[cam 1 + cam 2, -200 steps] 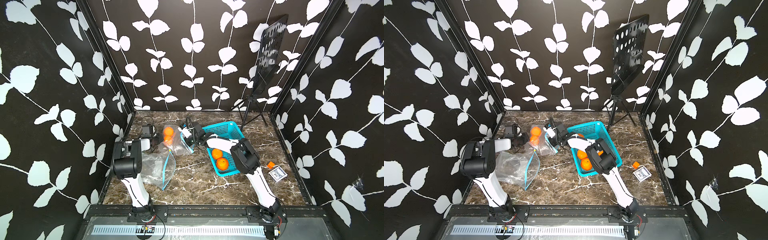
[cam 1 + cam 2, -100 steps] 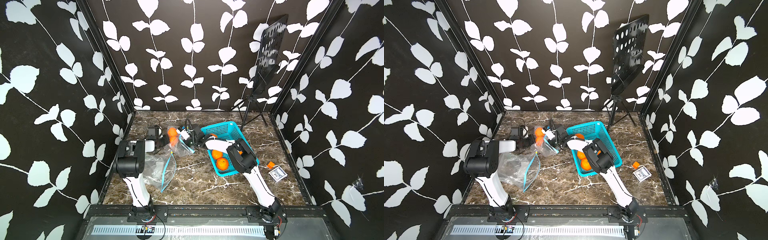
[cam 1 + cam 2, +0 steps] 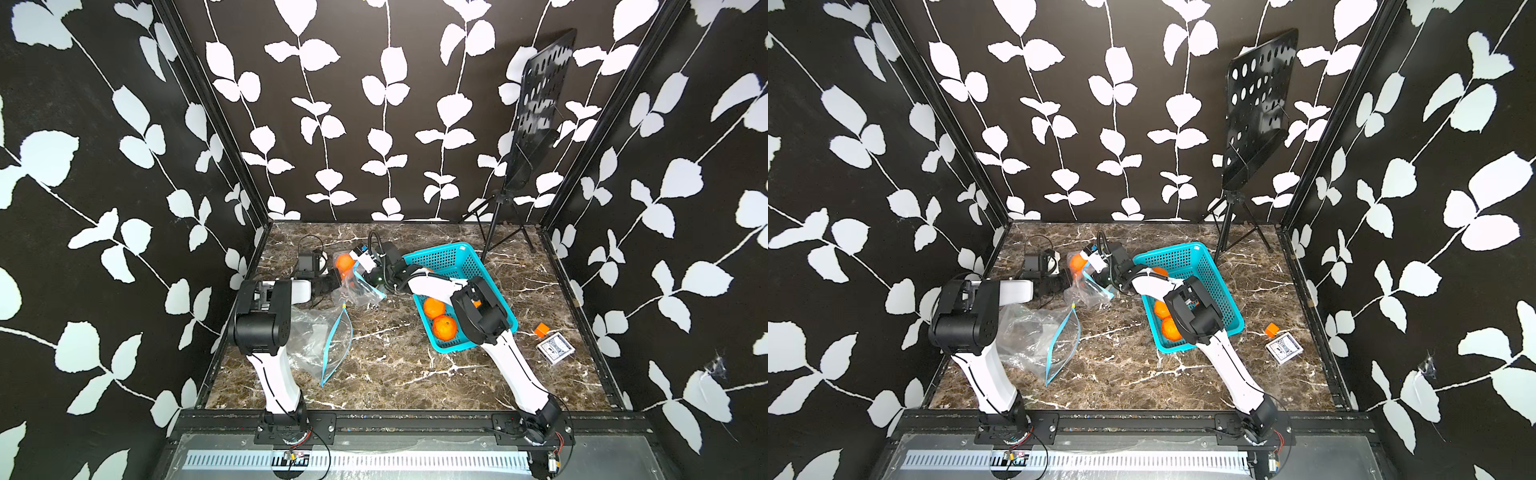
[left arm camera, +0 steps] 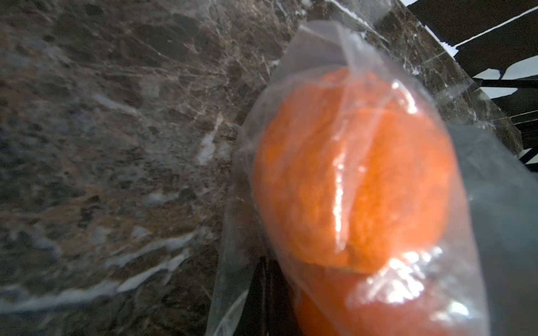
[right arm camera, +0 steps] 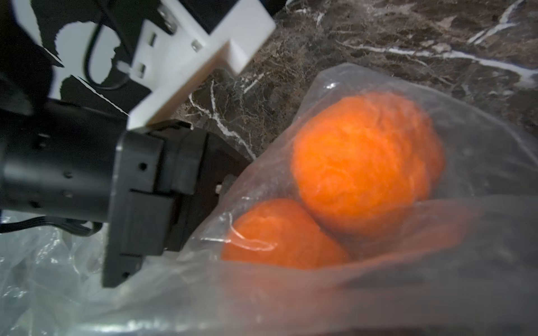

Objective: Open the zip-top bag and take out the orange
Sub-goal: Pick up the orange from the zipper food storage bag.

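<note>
Zip-top bag (image 3: 361, 291), at nine o'clock of the basket (image 3: 453, 253), has edged toward three. Left gripper (image 3: 336, 280) clamps it, right gripper (image 3: 357, 272) spread unclear, orange (image 3: 344, 262) still inside.

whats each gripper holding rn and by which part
The left gripper pinches the zip-top bag by its clear plastic beside the oranges. The right gripper is at the bag; whether it holds anything cannot be told.

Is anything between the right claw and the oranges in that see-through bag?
Yes. The clear plastic zip-top bag wraps both round oranges, so its film lies between them and the right gripper. Whether its mouth is open cannot be told.
</note>
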Controlling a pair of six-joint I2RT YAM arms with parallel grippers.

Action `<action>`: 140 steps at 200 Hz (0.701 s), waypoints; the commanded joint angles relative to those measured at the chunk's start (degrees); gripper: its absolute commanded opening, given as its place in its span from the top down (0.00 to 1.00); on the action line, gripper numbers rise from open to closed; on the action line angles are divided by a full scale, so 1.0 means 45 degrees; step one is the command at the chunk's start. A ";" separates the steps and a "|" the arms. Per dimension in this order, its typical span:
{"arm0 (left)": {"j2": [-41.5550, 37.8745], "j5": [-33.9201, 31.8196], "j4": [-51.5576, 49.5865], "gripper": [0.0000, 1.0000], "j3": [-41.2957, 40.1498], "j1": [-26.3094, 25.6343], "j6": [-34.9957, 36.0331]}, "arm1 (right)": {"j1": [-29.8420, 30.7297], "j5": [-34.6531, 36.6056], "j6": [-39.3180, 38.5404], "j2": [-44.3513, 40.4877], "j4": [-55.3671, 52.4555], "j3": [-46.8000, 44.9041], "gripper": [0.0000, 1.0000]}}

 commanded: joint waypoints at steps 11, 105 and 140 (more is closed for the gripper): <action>0.0014 0.1700 0.0794 1.00 0.0248 -0.0308 -0.0020 | 0.0347 -0.0869 -0.0370 0.0836 -0.1399 0.1444 0.37; -0.0358 -0.2225 -0.1504 1.00 0.1034 0.0064 0.0499 | 0.0346 0.1541 -0.0774 -0.3230 -0.1530 -0.3397 0.46; -0.0734 -0.1294 -0.0221 1.00 0.0745 0.0028 -0.0012 | 0.0264 0.2062 -0.0419 -0.2934 -0.1221 -0.3461 0.44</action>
